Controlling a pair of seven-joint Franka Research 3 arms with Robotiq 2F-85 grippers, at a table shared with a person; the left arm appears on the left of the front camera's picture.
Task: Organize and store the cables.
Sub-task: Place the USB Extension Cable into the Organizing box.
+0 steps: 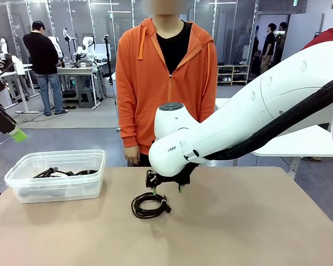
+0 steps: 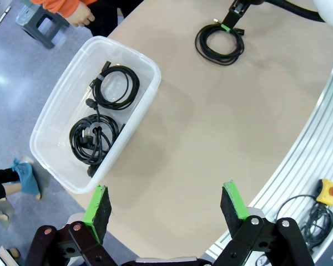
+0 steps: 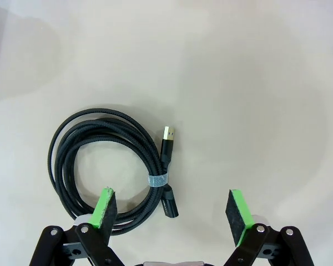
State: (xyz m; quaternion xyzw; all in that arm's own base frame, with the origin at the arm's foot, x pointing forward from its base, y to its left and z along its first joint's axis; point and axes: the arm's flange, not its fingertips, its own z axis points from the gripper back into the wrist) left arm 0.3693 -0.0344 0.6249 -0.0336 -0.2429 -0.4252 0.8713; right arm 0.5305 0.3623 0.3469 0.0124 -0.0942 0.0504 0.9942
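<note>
One coiled black cable [image 3: 108,166] lies flat on the tan table, bound by a pale band, its gold USB plug [image 3: 167,138] pointing away. My right gripper [image 3: 172,209] hangs open just above it, the left green pad over the coil's near rim, nothing gripped. From the front, the right gripper [image 1: 166,187] sits over that cable [image 1: 150,205] at mid table. Two more coiled cables [image 2: 102,113] rest inside the clear plastic bin [image 2: 147,108]. My left gripper [image 2: 165,210] is open and empty, high above the table's near left side.
A person in an orange hoodie [image 1: 166,83] stands at the far edge, hands down. The bin [image 1: 22,177] sits at the table's left. A yellow box with a red stop button [image 2: 328,191] lies off the table beside an aluminium rail.
</note>
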